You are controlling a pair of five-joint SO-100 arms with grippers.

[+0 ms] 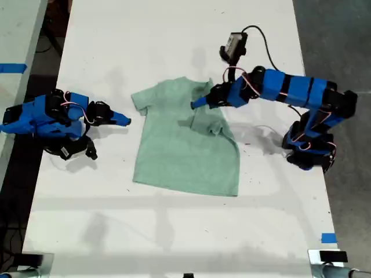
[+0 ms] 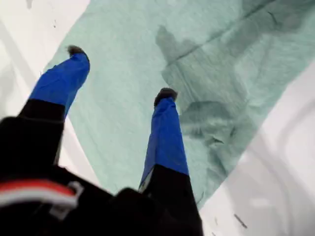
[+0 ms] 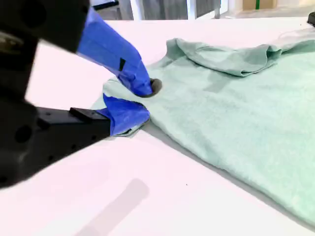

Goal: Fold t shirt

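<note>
The pale mint-green t shirt (image 1: 185,145) lies flat on the white table (image 1: 174,231), neck away from the camera. Its sleeve on the exterior view's right is folded in over the chest (image 1: 208,120). My first gripper (image 1: 197,104) (image 2: 120,73) hovers open over that upper part of the t shirt (image 2: 123,128), holding nothing. My second gripper (image 1: 124,120) (image 3: 140,101) hovers low over the table at the exterior view's left. Its tips are shut in the air short of the other sleeve, clear of the t shirt (image 3: 236,113), with no cloth seen between them.
A black device (image 1: 235,45) with a cable sits on the table behind the first arm. Blue tape marks (image 1: 328,237) lie near the table's corner at the exterior view's lower right. Another table (image 1: 14,35) stands at the exterior view's left.
</note>
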